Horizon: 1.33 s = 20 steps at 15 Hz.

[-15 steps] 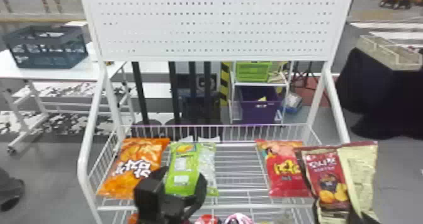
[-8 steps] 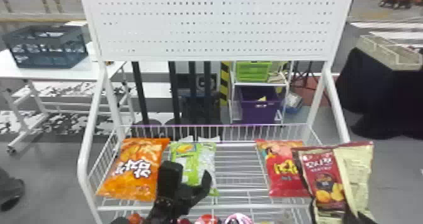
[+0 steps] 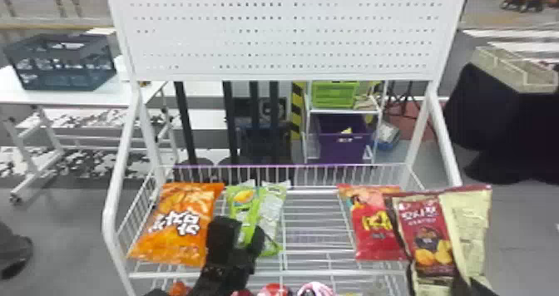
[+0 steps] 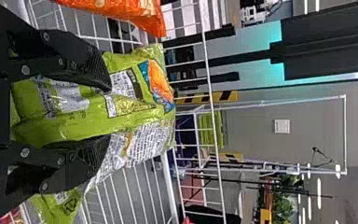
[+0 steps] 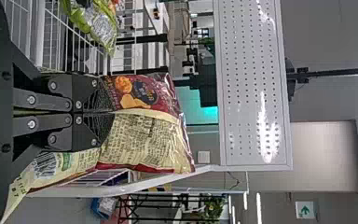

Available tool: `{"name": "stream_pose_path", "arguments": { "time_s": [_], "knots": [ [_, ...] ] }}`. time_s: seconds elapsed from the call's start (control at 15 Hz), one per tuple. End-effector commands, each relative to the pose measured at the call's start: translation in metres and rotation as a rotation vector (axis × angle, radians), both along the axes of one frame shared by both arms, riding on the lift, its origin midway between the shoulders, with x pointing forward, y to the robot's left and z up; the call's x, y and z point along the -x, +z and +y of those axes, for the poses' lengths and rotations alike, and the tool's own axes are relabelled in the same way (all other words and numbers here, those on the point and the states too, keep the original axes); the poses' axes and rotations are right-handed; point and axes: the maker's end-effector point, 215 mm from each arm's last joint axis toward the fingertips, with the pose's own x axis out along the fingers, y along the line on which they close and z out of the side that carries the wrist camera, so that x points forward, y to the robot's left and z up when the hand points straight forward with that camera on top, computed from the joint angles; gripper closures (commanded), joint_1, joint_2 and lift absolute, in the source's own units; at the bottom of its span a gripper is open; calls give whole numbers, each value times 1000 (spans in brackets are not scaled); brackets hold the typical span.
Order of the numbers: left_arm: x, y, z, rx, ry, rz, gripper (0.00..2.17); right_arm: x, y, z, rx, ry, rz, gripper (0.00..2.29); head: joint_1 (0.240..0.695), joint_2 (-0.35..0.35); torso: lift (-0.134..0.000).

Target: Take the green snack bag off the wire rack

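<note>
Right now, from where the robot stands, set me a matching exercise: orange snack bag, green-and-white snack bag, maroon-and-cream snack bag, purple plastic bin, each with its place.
1. orange snack bag
2. green-and-white snack bag
3. maroon-and-cream snack bag
4. purple plastic bin

A. gripped by the right tool
B. below the lime-green basket
C. at the left end of the white wire rack
D. between the left tool's fingers

Pairs: 1-C, 2-D, 3-A, 4-B

You have a gray floor point(image 3: 70, 216), a white table point(image 3: 10, 89) on your left, a gray wall point(image 4: 307, 126) and bright lights point(image 5: 259, 209).
</note>
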Motion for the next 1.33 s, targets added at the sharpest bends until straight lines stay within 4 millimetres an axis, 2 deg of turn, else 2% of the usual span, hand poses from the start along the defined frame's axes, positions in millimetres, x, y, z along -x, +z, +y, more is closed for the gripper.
{"name": "stream_pose_path", "arguments": {
  "time_s": [0.0,0.2,0.27,0.47,0.6,0.73,1.0,1.13,1.27],
  "knots": [
    [10,9,-3,25,-2,-7,1976,0,1,0,-1,1,0,2236,499,0,0],
    [21,22,7,44,10,-20,1983,1,3,2,-2,4,-3,2236,499,0,0],
    [25,28,15,53,16,-29,2148,1,4,2,-2,4,-4,2236,499,0,0],
    [51,72,29,111,29,-97,2148,2,5,4,-4,9,-5,2236,499,0,0],
    [79,108,60,137,69,-164,2148,2,6,5,-4,13,-6,2236,499,0,0],
    [109,135,85,139,90,-205,2148,2,6,7,-4,18,-7,2236,499,0,0],
    [172,192,151,159,174,-351,2148,1,7,9,-6,23,-9,2236,499,0,0],
    [194,205,168,146,200,-402,2148,2,7,10,-7,24,-8,2236,499,0,0],
    [210,208,179,130,217,-415,2148,2,7,10,-7,24,-8,2236,499,0,0]
  ]
}}
